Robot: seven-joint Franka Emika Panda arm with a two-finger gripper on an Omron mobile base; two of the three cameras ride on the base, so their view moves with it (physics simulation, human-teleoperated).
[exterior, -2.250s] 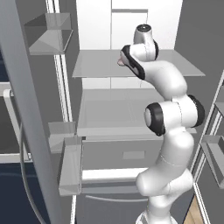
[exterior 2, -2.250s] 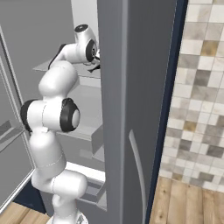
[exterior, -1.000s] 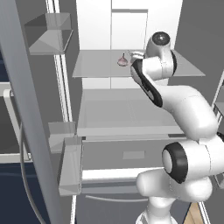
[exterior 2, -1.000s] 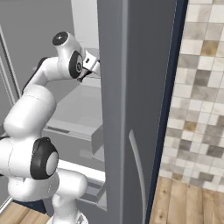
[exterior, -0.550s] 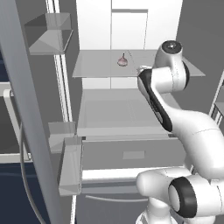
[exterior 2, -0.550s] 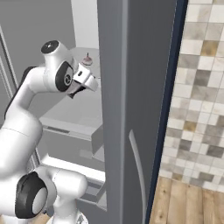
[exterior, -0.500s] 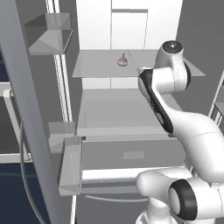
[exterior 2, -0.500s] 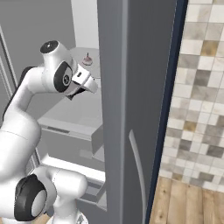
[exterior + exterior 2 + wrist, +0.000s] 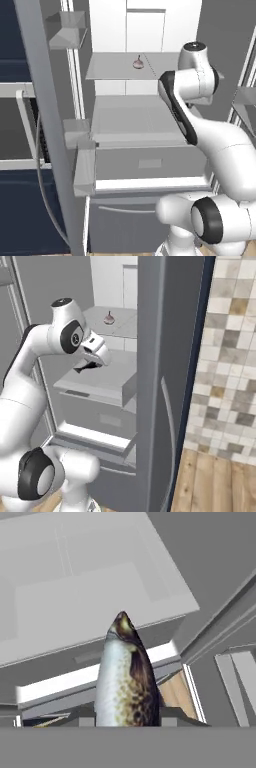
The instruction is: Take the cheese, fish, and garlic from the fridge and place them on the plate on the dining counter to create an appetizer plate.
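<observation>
The fridge [image 9: 135,125] stands open, and the hand [image 9: 89,364] hangs in front of its middle shelf, clenched on the fish [image 9: 126,677]. Seen along the hand, the fish rises between the fingers, its pointed end aimed at the fridge's lower drawer. The garlic [image 9: 138,63] sits alone on the fridge's upper shelf, above and behind the hand, well apart from it.

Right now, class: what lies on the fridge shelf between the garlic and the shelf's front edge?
Nothing. In the left base view, the stretch of shelf from the garlic to its front edge is bare grey surface.
</observation>
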